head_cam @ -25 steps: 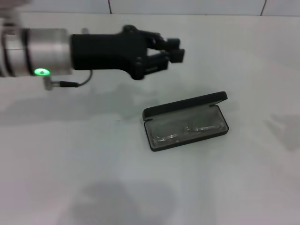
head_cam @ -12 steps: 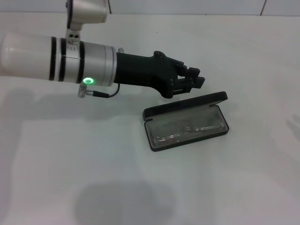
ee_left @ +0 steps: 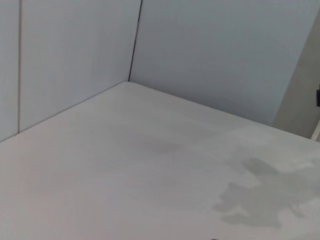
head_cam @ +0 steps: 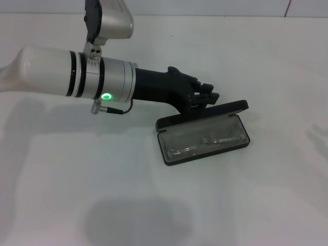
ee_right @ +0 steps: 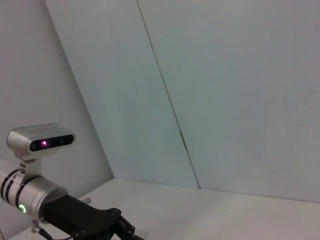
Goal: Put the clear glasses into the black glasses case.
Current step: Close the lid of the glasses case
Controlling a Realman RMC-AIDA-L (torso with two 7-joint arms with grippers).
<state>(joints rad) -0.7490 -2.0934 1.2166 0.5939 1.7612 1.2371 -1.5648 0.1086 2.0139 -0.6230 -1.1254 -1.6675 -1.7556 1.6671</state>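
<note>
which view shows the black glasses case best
The head view: the black glasses case lies open on the table, the clear glasses inside, the left gripper at its lid. Neither wrist view shows the case.

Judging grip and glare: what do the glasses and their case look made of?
The clear glasses look like colourless transparent plastic, barely visible against the lining. The black glasses case looks matte black, probably hard plastic or leatherette, with little sheen; the left gripper is at its lid.
</note>
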